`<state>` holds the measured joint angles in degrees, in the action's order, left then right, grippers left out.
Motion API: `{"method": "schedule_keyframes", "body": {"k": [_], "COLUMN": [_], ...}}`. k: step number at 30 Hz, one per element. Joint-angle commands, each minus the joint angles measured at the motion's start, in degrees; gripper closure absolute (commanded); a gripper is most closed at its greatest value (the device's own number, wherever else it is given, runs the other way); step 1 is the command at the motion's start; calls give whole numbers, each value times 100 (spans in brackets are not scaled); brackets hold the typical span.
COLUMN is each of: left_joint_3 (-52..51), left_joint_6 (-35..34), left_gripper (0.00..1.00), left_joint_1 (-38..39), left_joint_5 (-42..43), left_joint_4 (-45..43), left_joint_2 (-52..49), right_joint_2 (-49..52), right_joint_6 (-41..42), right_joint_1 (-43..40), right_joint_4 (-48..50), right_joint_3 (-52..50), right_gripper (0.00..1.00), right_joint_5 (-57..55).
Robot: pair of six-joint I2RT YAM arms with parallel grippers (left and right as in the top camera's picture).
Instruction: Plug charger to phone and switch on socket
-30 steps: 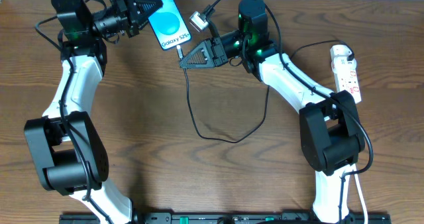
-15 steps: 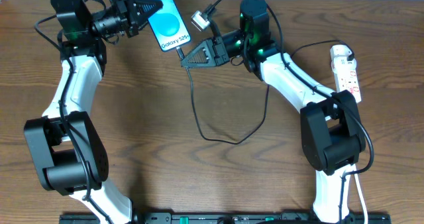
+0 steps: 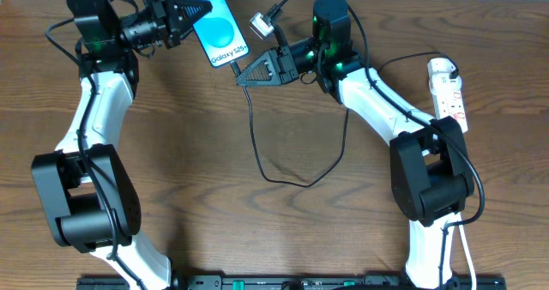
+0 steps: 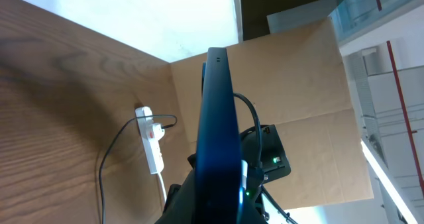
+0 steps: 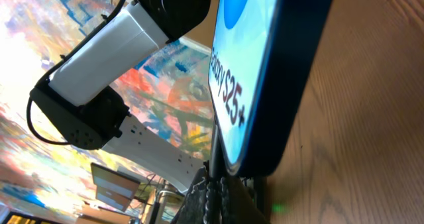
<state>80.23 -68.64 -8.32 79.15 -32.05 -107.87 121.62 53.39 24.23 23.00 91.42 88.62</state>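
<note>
Wooden counter [image 3: 197, 196], both arms reaching to its far side. White power strip [image 3: 451, 97] lies along the right edge, well apart from both grippers. Its red switches [image 3: 461, 110] are too small to read as on or off.

The Galaxy S25 phone [image 3: 216, 28] is at far centre-left with its blue screen lit. The left gripper [image 3: 196, 12] is clamped shut on its side edge and holds it steady; the left wrist view shows the phone edge-on. The phone is lifted clear of the wood.

The black charger cable [image 3: 296, 184] loops across mid-counter. Its other end runs toward the strip and looks plugged in, not certain.

The right gripper [image 3: 241, 77] is closed, pinching the connector tip [image 3: 235, 67] right at the phone's bottom edge. In the right wrist view the tip sits directly under the port end, but I cannot tell whether it is seated.

Step in hand: plugging the charger into the phone, insertion phase.

Next: the right gripper lets go of the connector while the left gripper braces. Then the right gripper pulls back from the phone.
</note>
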Motion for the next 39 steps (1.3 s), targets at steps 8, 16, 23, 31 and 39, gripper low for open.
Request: {"method": "schedule_keyframes", "body": {"k": [8,16,23,31,39], "left_joint_3": [50,50,50,-13,-560], "left_joint_6": [94,92,94,428,1351], "left_gripper": [93,93,93,93,93], "left_joint_1": [337,173,-20,-127,-26], "left_joint_5": [828,737,723,780,-13], "left_joint_4": [-39,-39,-39,66,1746], "left_joint_2": [114,114,114,103,87], "right_joint_2": [-94,-92,-92,-94,-92], "right_joint_6": [-4,-26,-28,-72,-269], "right_joint_1": [-39,-44,-94,-636,-1167], "right_joint_4": [44,33,33,33,-417], "right_joint_3": [61,61,61,61,61], "right_gripper": [99,84,68,36,25], "right_joint_5": [-769,-407,-269,-328,-645]}}
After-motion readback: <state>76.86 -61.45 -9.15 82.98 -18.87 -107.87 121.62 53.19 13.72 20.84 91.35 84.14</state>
